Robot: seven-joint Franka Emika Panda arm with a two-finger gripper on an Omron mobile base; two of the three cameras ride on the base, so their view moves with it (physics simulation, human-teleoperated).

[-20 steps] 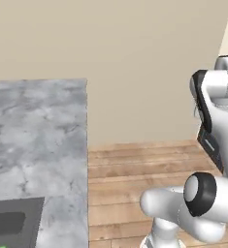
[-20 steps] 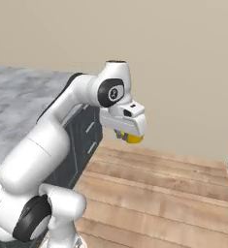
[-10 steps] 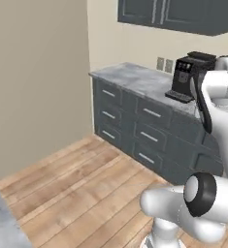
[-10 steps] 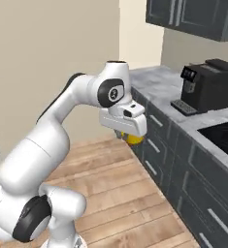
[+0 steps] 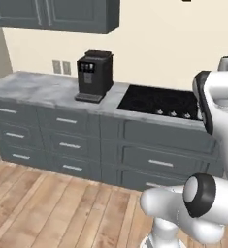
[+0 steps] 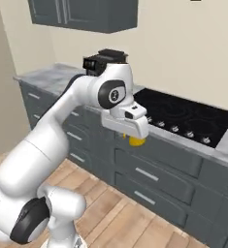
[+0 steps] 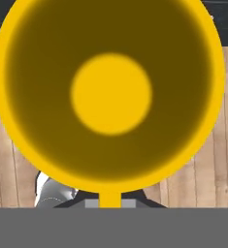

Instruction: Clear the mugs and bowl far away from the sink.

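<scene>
Before the stovetop [image 6: 193, 118], tool [image 6: 136, 140] clamped shut around yellow mug [image 6: 137, 141], held above the floor

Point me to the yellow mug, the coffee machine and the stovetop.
yellow mug [image 7: 110, 94]: hand view, its inside bottom.
coffee machine [image 5: 93, 75]: left base view, middle of its black front.
stovetop [image 6: 188, 116]: right base view, bare black glass behind the knobs.

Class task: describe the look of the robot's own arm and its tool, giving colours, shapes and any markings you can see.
The arm is glossy white, built of thick rounded tube sections. Its joints are round light grey discs with black rims, one carrying a small dark marking at the wrist. The tool hangs from a boxy white block with a small dark slot on its side. No loose cables show.
</scene>
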